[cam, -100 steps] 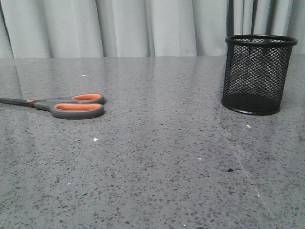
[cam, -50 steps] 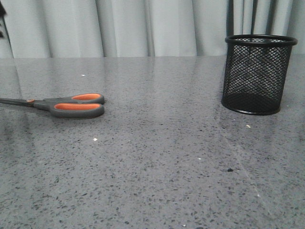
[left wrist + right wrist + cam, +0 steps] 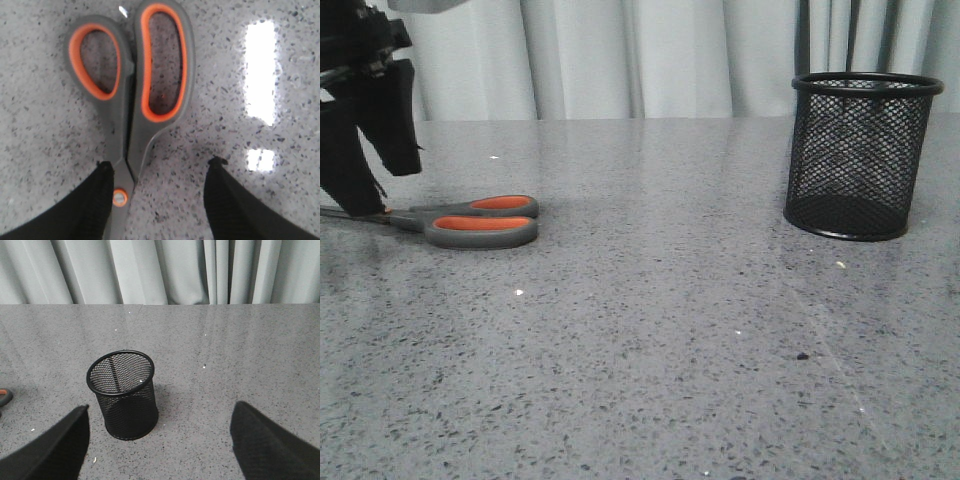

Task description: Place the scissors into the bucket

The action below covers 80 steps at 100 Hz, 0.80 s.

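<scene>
Down comes my left gripper [image 3: 365, 150] into the front view, where a second ago only bare table showed beside the blades; nothing else has shifted. Scissors [image 3: 470, 220] lie flat and closed near the left edge of the table [image 3: 640, 350], handles toward the middle, blades running off toward that edge. From the left wrist view I've got the scissors [image 3: 132, 100] right under me: grey handles, orange loops, orange pivot dot. My left gripper [image 3: 160, 200] has its jaws part open, one fingertip [image 3: 102, 172] just beside the pivot, the other finger well clear on the far side of the shank. I can't tell whether that near tip is touching the metal.

Bucket [image 3: 860, 155] stands upright toward the far right of the table, well apart from the scissors, with the curtain [image 3: 620, 55] hanging behind the far edge. Right wrist view looks down on the bucket [image 3: 125, 395], mesh wall and open rim. Right gripper [image 3: 160, 450] has its jaws wide, holding nothing, hanging above the table near the bucket.
</scene>
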Each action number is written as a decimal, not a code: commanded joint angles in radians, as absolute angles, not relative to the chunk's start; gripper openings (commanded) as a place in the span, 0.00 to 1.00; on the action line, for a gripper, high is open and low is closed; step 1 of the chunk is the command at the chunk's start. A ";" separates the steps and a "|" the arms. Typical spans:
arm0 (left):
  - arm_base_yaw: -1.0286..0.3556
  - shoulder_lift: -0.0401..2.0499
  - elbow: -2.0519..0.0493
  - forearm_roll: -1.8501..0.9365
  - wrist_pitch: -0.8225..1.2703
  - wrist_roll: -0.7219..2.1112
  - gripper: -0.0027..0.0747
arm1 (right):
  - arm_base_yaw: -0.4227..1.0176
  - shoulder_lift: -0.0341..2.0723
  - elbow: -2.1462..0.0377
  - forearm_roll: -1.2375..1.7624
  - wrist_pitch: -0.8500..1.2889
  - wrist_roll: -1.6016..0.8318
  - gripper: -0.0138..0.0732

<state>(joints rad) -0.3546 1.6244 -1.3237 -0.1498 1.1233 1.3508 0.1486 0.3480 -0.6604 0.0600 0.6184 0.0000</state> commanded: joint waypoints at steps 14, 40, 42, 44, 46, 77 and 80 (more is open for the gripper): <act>-0.364 1.633 -1.366 -0.211 1.105 1.382 0.51 | 0.149 0.365 -0.691 0.061 0.548 -0.009 0.77; -0.360 1.672 -1.366 -0.211 1.081 1.391 0.51 | 0.149 0.365 -0.691 0.091 0.565 -0.009 0.77; -0.360 1.675 -1.366 -0.211 1.081 1.393 0.51 | 0.149 0.365 -0.691 0.091 0.566 -0.009 0.77; -0.360 1.679 -1.366 -0.211 1.081 1.397 0.51 | 0.149 0.365 -0.691 0.091 0.569 -0.009 0.77; -0.360 1.682 -1.368 -0.211 1.081 1.405 0.51 | 0.149 0.365 -0.691 0.091 0.574 -0.009 0.77; -0.360 1.701 -1.396 -0.209 1.040 1.408 0.51 | 0.149 0.365 -0.691 0.091 0.606 -0.009 0.77; -0.360 1.705 -1.398 -0.209 1.040 1.408 0.51 | 0.149 0.365 -0.691 0.091 0.606 -0.009 0.77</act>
<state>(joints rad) -0.3546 1.7387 -1.3603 -0.1847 1.0648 1.4088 0.1486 0.3480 -0.6604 0.0899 0.6731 0.0000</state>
